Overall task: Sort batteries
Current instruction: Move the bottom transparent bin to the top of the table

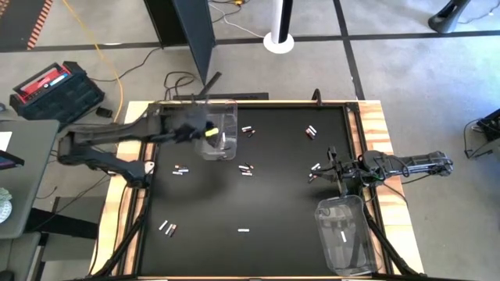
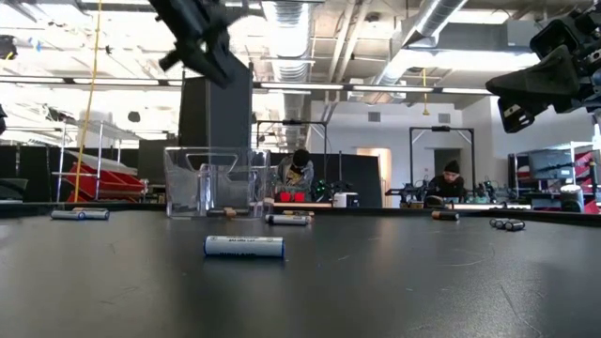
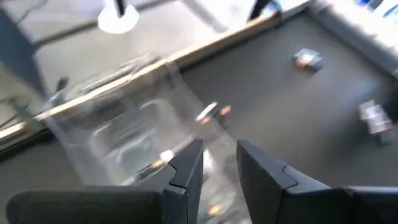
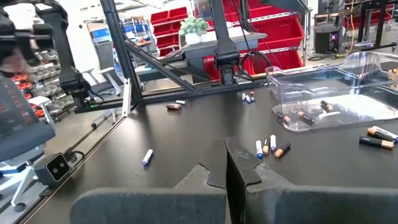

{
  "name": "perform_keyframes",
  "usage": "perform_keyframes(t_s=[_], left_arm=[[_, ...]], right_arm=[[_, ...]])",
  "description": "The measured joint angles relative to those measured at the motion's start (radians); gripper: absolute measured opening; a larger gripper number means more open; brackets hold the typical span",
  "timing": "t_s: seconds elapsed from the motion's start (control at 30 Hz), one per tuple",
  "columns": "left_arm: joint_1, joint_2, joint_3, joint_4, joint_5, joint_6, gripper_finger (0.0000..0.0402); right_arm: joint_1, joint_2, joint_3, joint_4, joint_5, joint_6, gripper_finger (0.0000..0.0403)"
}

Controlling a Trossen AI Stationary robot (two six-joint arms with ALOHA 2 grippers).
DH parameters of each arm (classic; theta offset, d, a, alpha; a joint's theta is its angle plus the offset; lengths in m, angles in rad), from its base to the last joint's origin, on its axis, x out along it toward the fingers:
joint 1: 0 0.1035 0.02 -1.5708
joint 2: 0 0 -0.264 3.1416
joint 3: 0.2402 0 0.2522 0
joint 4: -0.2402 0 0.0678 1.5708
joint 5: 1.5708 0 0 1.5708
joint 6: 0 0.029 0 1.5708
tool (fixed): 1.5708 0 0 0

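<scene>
Right now, batteries: small cylindrical cells, some white, some dark with red or copper ends (image 1: 247,169), are lying scattered over the black table mat (image 1: 266,203); several are lying inside the clear plastic bin at the mat's far left (image 1: 218,130), and one white cell (image 1: 343,236) is lying in the second clear bin.
Loose cells relative to the far-left bin: one pair (image 1: 247,130) is sitting just beside it, a group of three is lying near its front left, another pair (image 1: 312,132) is lying well off toward the right edge, and a lone white cell (image 1: 244,230) is lying well apart toward the near side.
Nearest cell in the low view: a white battery (image 2: 244,246) is lying on its side in front of the far-left bin (image 2: 216,181).
Left gripper (image 1: 209,131): it is hanging over the far-left bin, its dark fingers (image 3: 186,167) standing slightly apart with nothing between them.
Right gripper (image 1: 331,168): it is waiting well to the right of the far-left bin, beside a small cluster of cells (image 1: 315,170); its fingers (image 4: 239,169) are pressed together, empty.
Second clear bin (image 1: 344,234): it is sitting at the near right corner, far from the far-left bin.
Room beyond: two people are sitting at benches behind the table.
</scene>
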Motion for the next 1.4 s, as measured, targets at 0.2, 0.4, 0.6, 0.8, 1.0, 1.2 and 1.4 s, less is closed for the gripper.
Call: perform_keyframes(t_s=[0.2, 0.4, 0.6, 0.8, 1.0, 1.2, 1.4], left_arm=[[-0.241, -0.046, -0.124, 0.173, -0.148, -0.106, 0.0091], [-0.447, -0.010, -0.248, 0.365, -0.284, -0.206, 0.0091], [-0.516, 0.040, -0.292, 0.378, -0.234, -0.237, 0.0091], [-0.517, 0.095, -0.292, 0.344, -0.192, -0.144, 0.0091], [-0.495, 0.137, -0.292, 0.325, -0.185, -0.054, 0.0091], [-0.494, 0.147, -0.292, 0.231, -0.186, 0.052, 0.0091], [-0.493, 0.145, -0.292, 0.163, -0.176, 0.150, 0.0091]], right_arm=[[0.000, 0.000, 0.000, 0.000, 0.000, 0.000, 0.0011], [0.000, 0.000, -0.001, 0.012, 0.000, 0.000, 0.0011], [0.000, -0.001, -0.003, 0.064, 0.002, 0.000, 0.0011], [-0.001, 0.000, -0.003, 0.064, 0.002, -0.001, 0.0011], [-0.001, 0.000, -0.003, 0.057, 0.003, -0.016, 0.0011], [-0.001, 0.000, -0.002, 0.045, 0.003, 0.026, 0.0011], [-0.014, 0.019, 0.015, 0.117, 0.073, 0.041, 0.0011]])
